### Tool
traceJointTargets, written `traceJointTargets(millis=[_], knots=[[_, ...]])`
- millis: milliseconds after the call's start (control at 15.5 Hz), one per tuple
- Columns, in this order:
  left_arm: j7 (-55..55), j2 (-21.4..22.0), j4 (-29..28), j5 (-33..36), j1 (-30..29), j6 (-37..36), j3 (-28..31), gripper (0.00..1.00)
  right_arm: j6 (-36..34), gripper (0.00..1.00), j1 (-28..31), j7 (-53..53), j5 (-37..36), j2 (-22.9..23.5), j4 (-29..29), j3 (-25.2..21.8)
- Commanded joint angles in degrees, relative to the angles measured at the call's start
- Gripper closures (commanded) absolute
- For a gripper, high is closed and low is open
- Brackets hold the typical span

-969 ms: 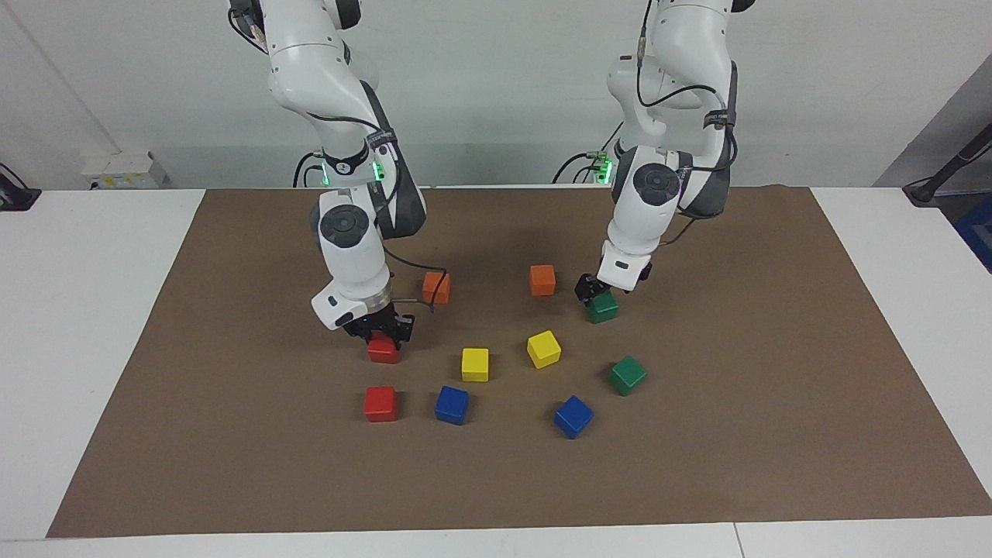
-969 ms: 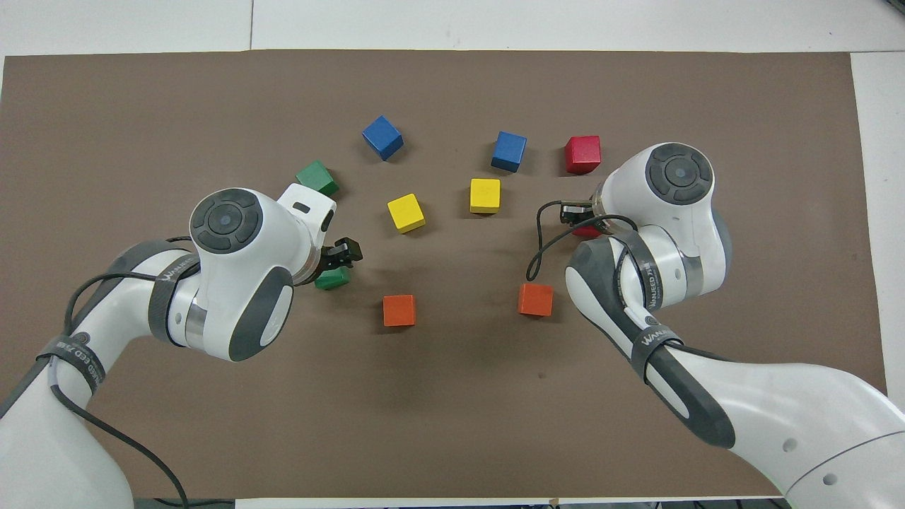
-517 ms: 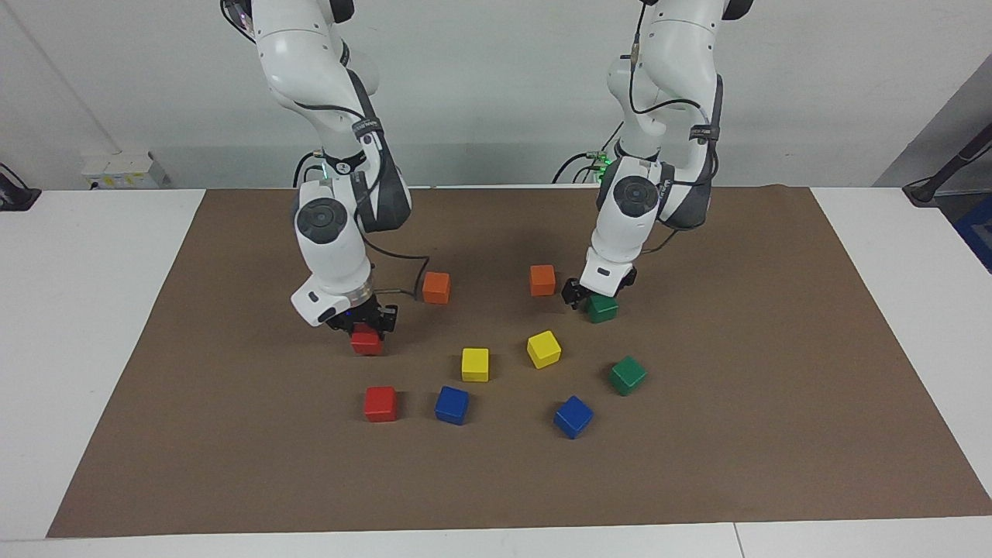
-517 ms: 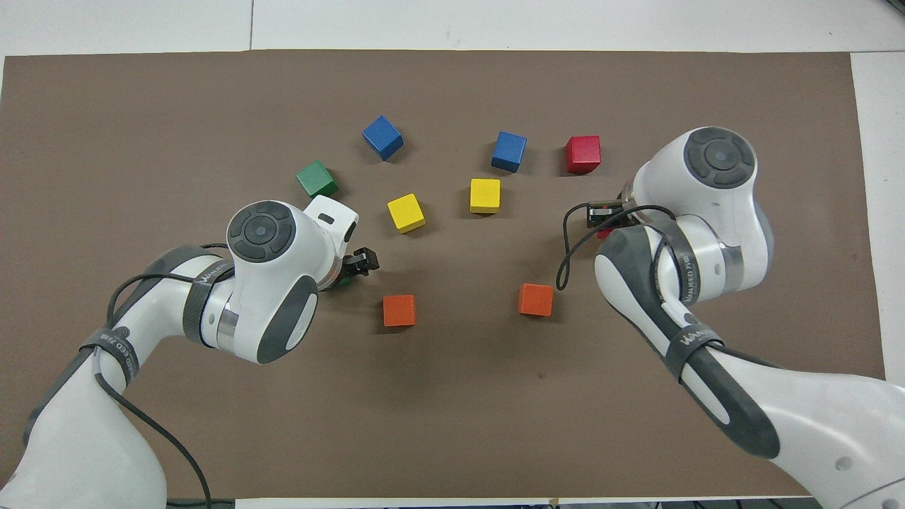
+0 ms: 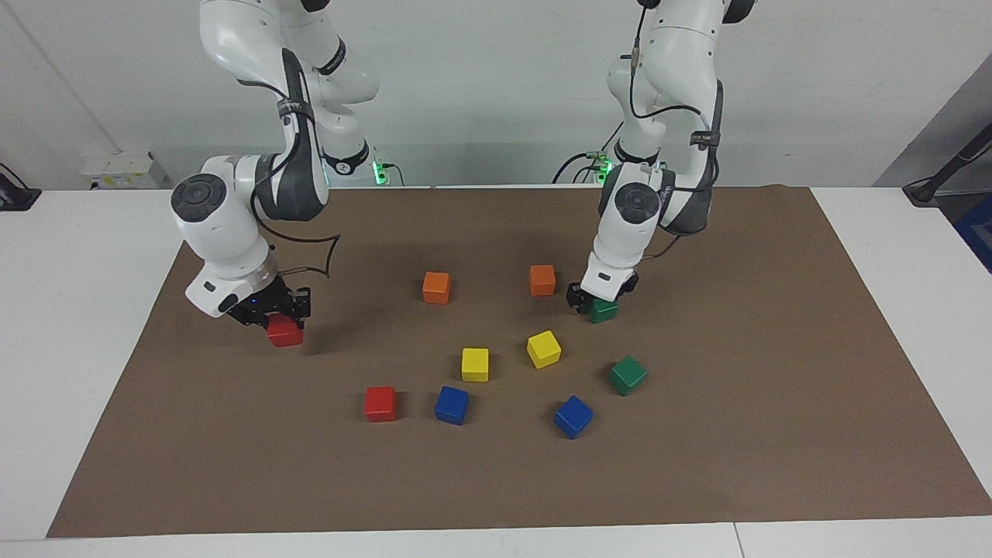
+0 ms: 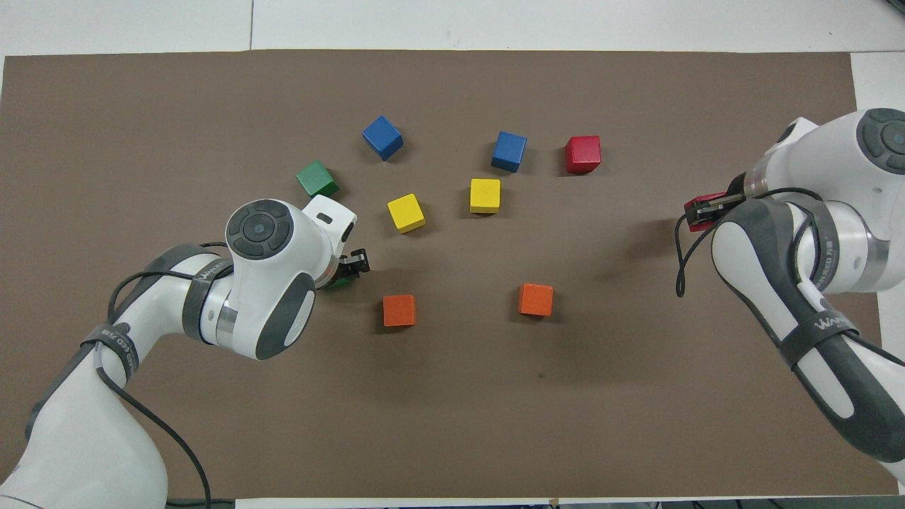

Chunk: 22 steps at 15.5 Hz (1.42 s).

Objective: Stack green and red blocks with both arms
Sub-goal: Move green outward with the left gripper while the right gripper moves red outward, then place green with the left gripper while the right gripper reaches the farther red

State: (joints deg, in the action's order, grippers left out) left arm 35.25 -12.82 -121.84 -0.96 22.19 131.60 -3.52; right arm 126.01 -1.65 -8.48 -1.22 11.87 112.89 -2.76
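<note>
Red block (image 5: 284, 332) hangs clamped in the right gripper (image 5: 271, 316), above the brown mat (image 5: 775, 434) near the right arm's end of the tabletop (image 5: 93, 310), edges slightly turned against the mat's border. Being cubes, they have no long axis. The left gripper (image 5: 595, 302) is down around a green block (image 5: 602, 311) beside an orange cube (image 5: 542, 280); whether it already squeezes, I cannot tell. A second red block (image 5: 380, 404) and a second green block (image 5: 627, 375), turned diagonal, lie free, farther from the robots.

From overhead, the held red block (image 6: 700, 210) shows only partly. The green block (image 6: 339, 282) is almost hidden under the left gripper (image 6: 351, 263).
</note>
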Motion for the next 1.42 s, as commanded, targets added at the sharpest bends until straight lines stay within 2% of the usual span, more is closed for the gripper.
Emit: traceJointTargets(millis=[0, 194, 452, 646, 775, 969, 1034, 1098, 1163, 1357], knots=[[-1.58, 0.25, 0.19, 0.87, -0.48, -0.55, 0.35, 1.00, 7.40, 1.00, 1.47, -0.75, -1.07, 1.91, 3.13, 0.56], [-5.35, 1.30, 4.49, 0.87, -3.81, -8.53, 0.26, 1.00, 9.16, 1.00, 2.44, -0.48, -1.16, 3.59, 2.87, 0.65], [-21.76, 2.45, 8.45, 0.70, -14.17, -14.52, 0.26, 1.00, 12.41, 1.00, 2.09, 2.15, -1.07, 5.61, 2.78, 0.65], [-32.15, 1.84, 9.42, 0.78, -20.68, -12.79, 0.44, 1.00, 13.39, 1.00, 2.44, 2.33, -0.81, 6.41, 2.78, 0.74], [-34.80, 1.14, 10.21, 0.87, -24.11, -10.50, 0.44, 1.00, 13.30, 1.00, 2.44, 3.64, -0.54, 6.41, 2.78, 0.74], [-39.89, -2.72, 14.16, 0.87, -26.58, -9.97, 0.70, 1.00, 13.30, 1.00, 2.53, 4.26, -0.36, 6.41, 2.78, 0.74], [-40.95, -3.61, 14.17, 0.96, -27.72, -9.18, 0.70, 1.00, 13.21, 0.76, 2.36, 4.44, -0.28, 6.41, 2.78, 0.74], [-41.23, -4.05, 13.82, 0.87, -28.25, -8.04, 0.70, 1.00, 12.95, 0.14, 2.35, 4.96, -0.19, 6.41, 2.78, 0.74], [-41.14, -4.66, 13.56, 0.87, -28.26, -7.42, 0.70, 1.00, 12.25, 0.00, 2.27, 5.57, -0.28, 6.15, 2.60, 0.74], [-40.88, -5.46, 12.86, 0.87, -28.26, -6.80, 0.70, 1.00, 5.34, 0.00, 1.39, 5.93, -0.28, 5.27, -1.33, 0.74]])
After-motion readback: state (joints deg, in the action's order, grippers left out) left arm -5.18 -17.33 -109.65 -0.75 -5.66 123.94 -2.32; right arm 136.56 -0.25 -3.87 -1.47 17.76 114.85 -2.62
